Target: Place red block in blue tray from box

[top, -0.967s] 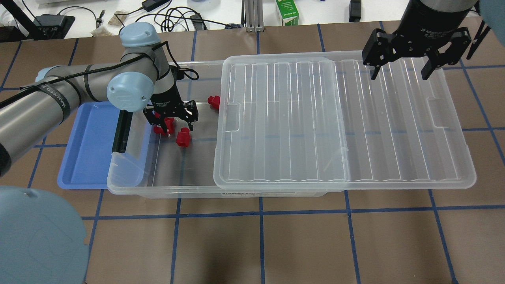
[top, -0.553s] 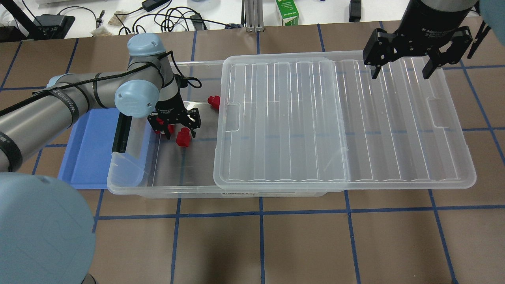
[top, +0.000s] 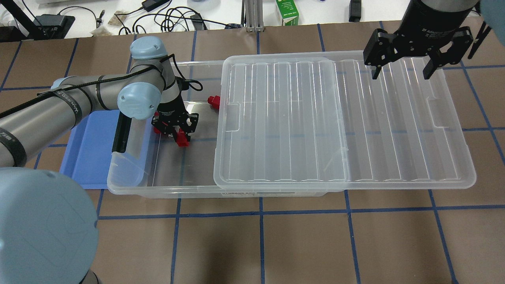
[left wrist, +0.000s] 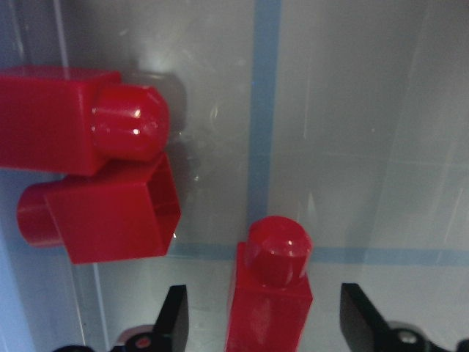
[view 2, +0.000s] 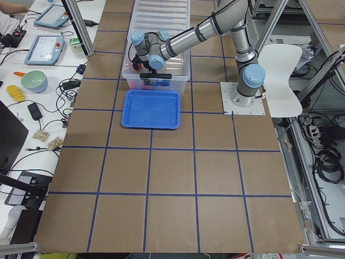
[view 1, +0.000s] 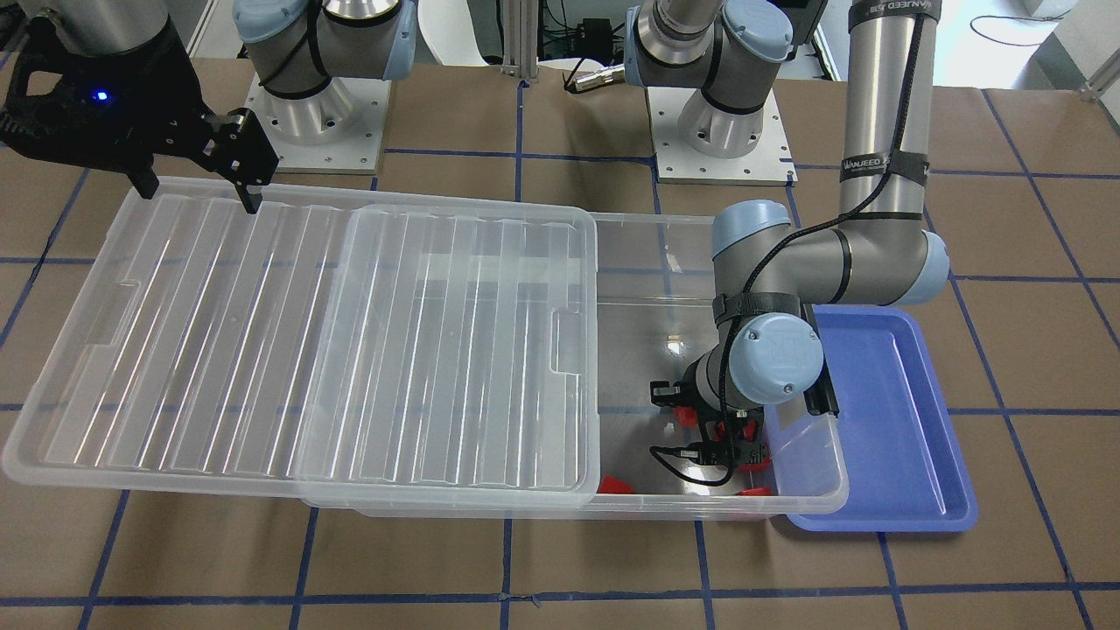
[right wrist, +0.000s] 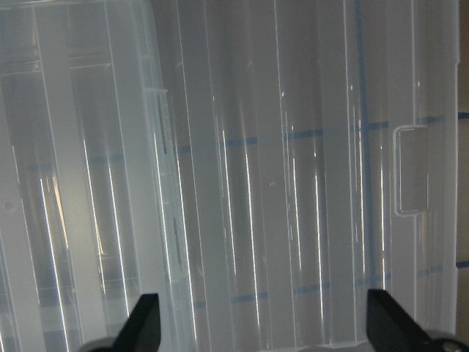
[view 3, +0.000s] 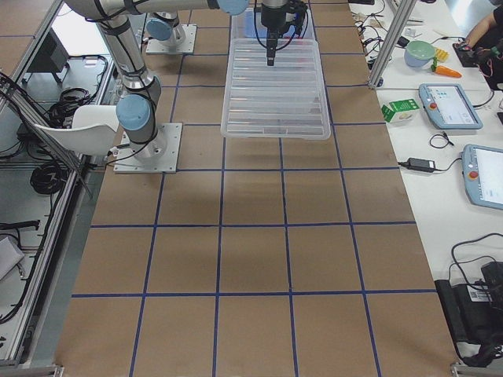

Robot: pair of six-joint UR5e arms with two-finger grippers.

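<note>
The red block (left wrist: 272, 290), lower centre of the wrist view on the floor of the box (left wrist: 366, 132), is gripped by the left gripper (left wrist: 265, 323). It is judged light, rigid and slick; the square body is pinched. The right gripper (top: 401, 74), upper right overhead, is open and empty.

Red block (left wrist: 268, 293) lies, seemingly flat, in the clear box (top: 177, 191) — blue tray (top: 92, 150) alongside.

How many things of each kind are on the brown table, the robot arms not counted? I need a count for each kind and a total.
Small red plastic blocks: 5
Shallow periwinkle-blue plastic tray: 1
Large clear plastic box: 1
Ribbed clear plastic lid: 1
Total: 8
</note>
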